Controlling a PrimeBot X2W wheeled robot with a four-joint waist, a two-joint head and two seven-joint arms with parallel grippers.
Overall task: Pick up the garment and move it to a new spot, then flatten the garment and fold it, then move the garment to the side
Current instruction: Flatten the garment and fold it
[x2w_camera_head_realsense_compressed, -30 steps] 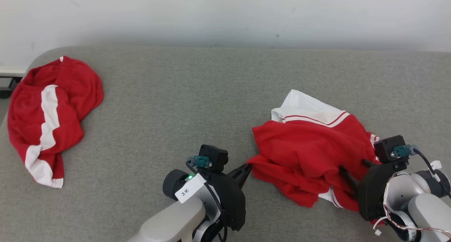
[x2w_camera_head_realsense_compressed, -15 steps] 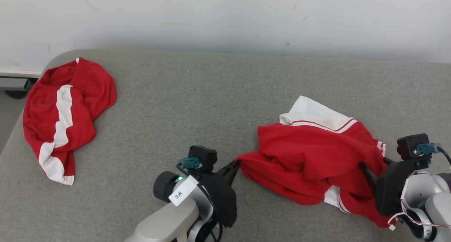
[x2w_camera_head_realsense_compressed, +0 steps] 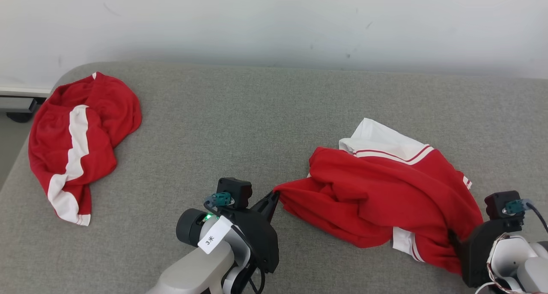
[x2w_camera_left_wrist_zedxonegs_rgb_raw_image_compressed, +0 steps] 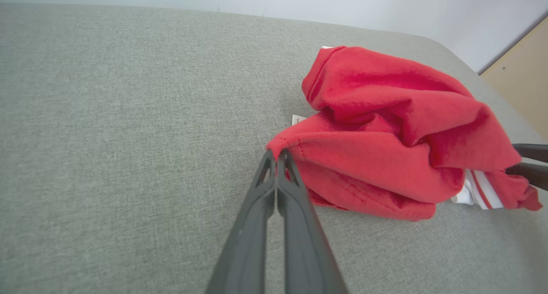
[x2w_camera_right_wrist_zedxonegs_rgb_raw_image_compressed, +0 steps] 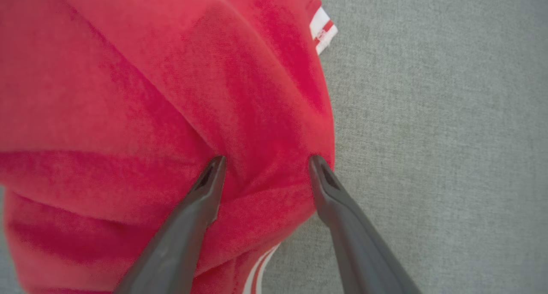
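At the garment's left end, the left gripper (x2w_camera_left_wrist_zedxonegs_rgb_raw_image_compressed: 277, 156) has its jaws pressed together on a hemmed corner of the red garment (x2w_camera_head_realsense_compressed: 385, 191), low over the grey upholstered surface (x2w_camera_head_realsense_compressed: 214, 114). The right gripper (x2w_camera_right_wrist_zedxonegs_rgb_raw_image_compressed: 265, 162) sits at the garment's near-right edge with its jaws wide apart. Red cloth bulges between its two fingers, and we judge it pushed into the cloth but not gripping it.

The garment lies crumpled right of centre, its red body bunched in folds and its white, stripe-trimmed part on the side toward the wall (x2w_camera_head_realsense_compressed: 274, 24).

We read the step in hand as the pick-up for the move. Before any lift we should bring the right jaws together on one edge layer, because hauling by the left corner alone would only drag the heap. A thick bunch caught on the right would lock in folds and make flattening harder. Then we lift both ends level and draw them apart, so the cloth hangs open.

Beyond the garment, the bare middle of the surface looks roomy enough for the new spot. At the far left lies a second red-and-white garment (x2w_camera_head_realsense_compressed: 77, 144), and we should set down well apart from it.
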